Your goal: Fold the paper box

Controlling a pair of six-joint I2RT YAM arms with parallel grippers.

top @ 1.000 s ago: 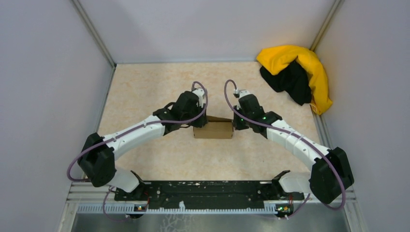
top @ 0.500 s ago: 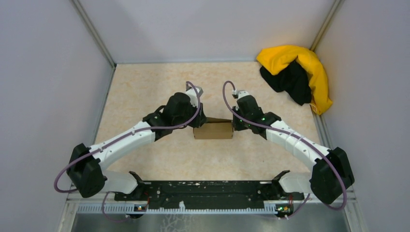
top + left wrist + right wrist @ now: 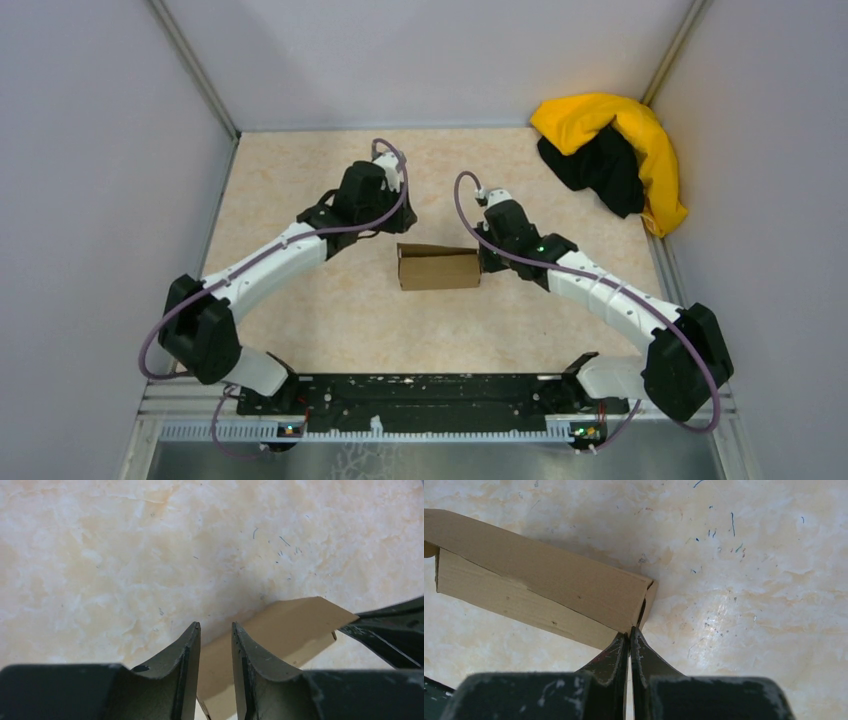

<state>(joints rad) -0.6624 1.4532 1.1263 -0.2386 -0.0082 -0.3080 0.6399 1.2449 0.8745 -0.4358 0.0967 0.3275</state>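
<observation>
two arms reach over the pale marbled table (image 3: 300, 170), the biggest thing in front of you. your left arm (image 3: 265, 262) bends in from one side and your right arm (image 3: 600, 288) from the other, and the yellow-and-black cloth heap (image 3: 615, 150) lies well beyond the right jaws and off to their right, in the far corner. the paper box (image 3: 440, 268) lies on the table between the two pairs of jaws, a low, long brown shape set crosswise, with a flap standing a little open along its far side. your right gripper (image 3: 629, 632) has its jaws pressed together with nothing seen between them; their tips touch the box's right end at a lower corner, so in the right wrist view the box stretches away ahead and to the left of them. your left gripper (image 3: 215, 625) stands apart from the box, its jaws only a narrow slit apart and holding nothing; in the left wrist view a pointed brown flap of the box shows just beyond those jaws and runs off to their right, toward a black part (image 3: 390, 625) at the edge of the view.
</observation>
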